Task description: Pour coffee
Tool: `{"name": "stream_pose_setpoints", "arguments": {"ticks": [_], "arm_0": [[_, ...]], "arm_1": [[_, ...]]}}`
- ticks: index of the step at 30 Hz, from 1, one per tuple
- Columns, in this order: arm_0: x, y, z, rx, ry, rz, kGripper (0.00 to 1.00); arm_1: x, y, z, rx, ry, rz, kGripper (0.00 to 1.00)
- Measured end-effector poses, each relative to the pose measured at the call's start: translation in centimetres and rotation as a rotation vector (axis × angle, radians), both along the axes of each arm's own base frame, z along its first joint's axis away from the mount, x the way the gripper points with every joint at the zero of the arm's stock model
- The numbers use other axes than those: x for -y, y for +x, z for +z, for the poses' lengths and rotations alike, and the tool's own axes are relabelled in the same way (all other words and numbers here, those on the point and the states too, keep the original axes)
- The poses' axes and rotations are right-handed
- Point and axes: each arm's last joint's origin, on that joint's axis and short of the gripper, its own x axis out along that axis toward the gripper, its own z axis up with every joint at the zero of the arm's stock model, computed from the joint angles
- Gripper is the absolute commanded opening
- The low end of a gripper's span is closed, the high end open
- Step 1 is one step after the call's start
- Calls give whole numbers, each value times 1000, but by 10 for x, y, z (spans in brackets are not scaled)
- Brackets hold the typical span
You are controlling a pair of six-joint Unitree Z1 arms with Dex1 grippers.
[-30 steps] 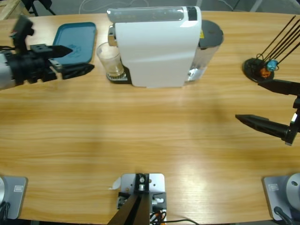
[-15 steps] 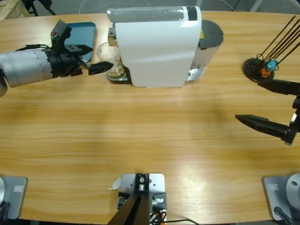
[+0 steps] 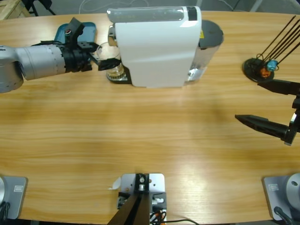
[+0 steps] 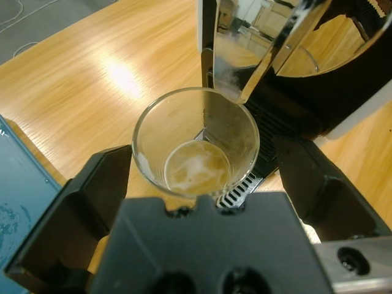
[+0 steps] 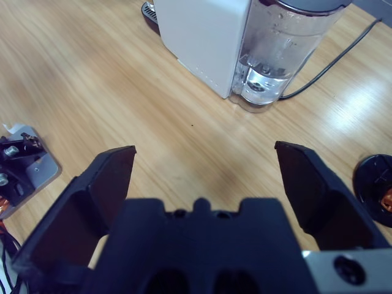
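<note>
The left gripper (image 4: 197, 171) is spread wide, one jaw on each side of the glass (image 4: 196, 142), not yet touching it. The glass stands on the drip grate of the coffee machine (image 3: 157, 44) under the spout, with the coffee (image 4: 197, 168) a shallow layer at its bottom. To grasp well, centre the glass between the jaws, close gently on its lower wall, then draw it out level. The right gripper (image 5: 205, 174) hangs apart over the worktop (image 3: 150, 136), also spread wide.

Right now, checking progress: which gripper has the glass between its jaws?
The left gripper: its open jaws flank the glass at the coffee machine; the right gripper is over bare table.
</note>
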Motion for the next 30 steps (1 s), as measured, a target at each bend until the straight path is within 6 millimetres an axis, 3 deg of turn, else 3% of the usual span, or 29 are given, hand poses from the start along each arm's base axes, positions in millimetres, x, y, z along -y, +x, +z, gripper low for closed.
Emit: {"name": "stream_pose_setpoints", "arguments": {"ticks": [8,15,17,30], "arm_0": [[7,9,-7,-7,5,-1,976],[10,13,-13,-14,8,-3,706],[11,13,-14,-15,6,-8,567],[12,13,-17,-23,1,-41,550]], "arm_1": [[0,0,0,0,0,0,1000],[0,0,0,-3,-2,0,1000],[0,0,0,-3,-2,0,1000],[-1,1,-2,-15,-11,0,1000]]}}
